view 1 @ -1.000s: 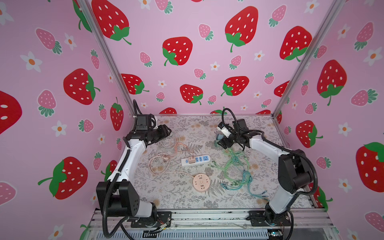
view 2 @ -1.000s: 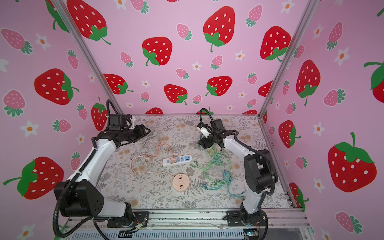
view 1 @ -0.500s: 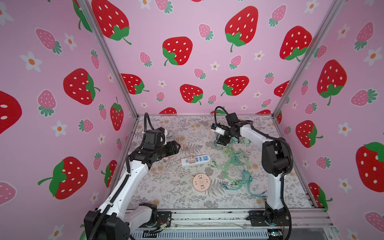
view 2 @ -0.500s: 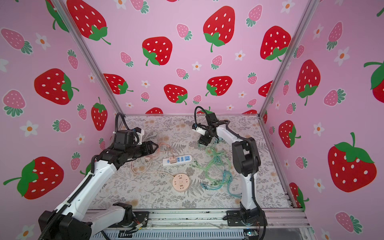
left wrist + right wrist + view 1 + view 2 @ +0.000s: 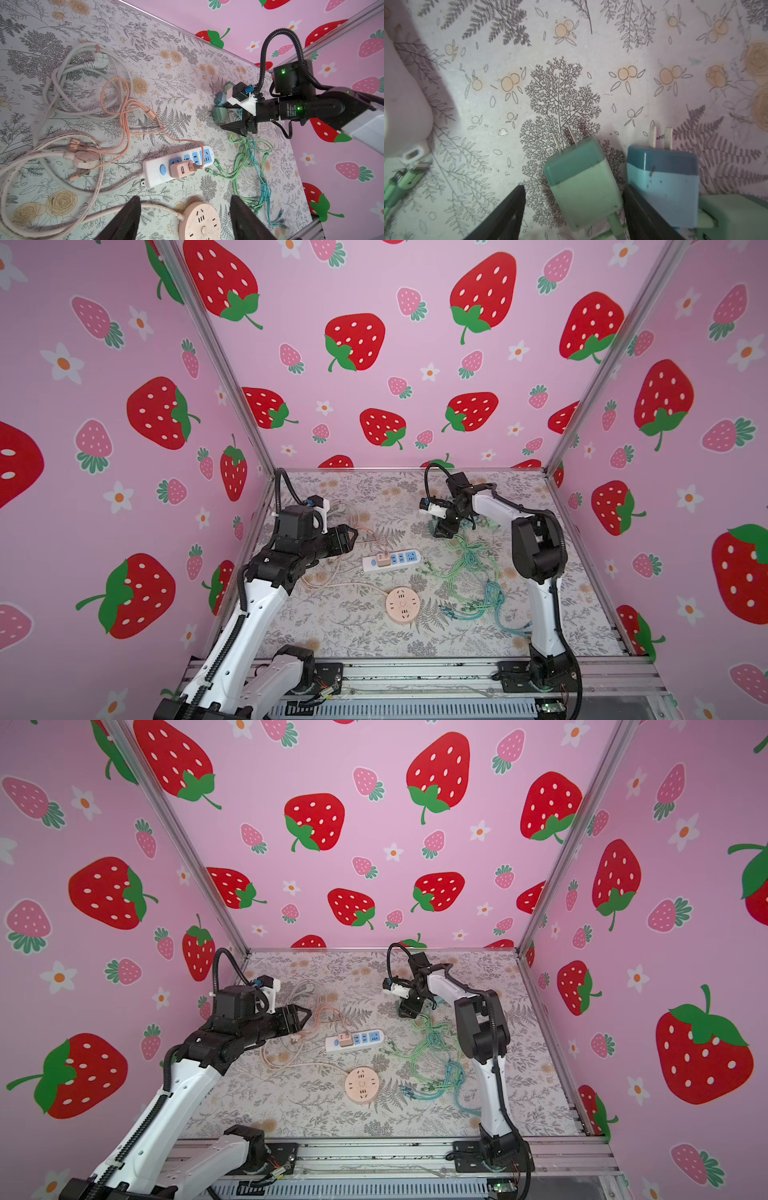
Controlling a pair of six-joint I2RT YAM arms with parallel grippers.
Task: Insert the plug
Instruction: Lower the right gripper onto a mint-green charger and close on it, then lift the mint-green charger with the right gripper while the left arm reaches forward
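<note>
A two-tone green plug lies on the floral mat, its two prongs pointing away from the wrist camera. My right gripper is open and straddles it, with a gap on one side. A blue plug lies right beside it, outside the jaws. In both top views this gripper is down at the mat near the back. The white power strip with blue sockets lies mid-table with a pink plug in it. My left gripper hangs open and empty left of the strip.
A round pink socket lies in front of the strip, below the left gripper. Tangled green cables spread right of the strip. Pink cables and a white cord coil lie to the left. A third green plug sits beside the blue one.
The left arm swung from the back left toward the strip and stayed at about the same height. The right gripper dropped onto the plugs at the back and its jaws narrowed around the green plug.
</note>
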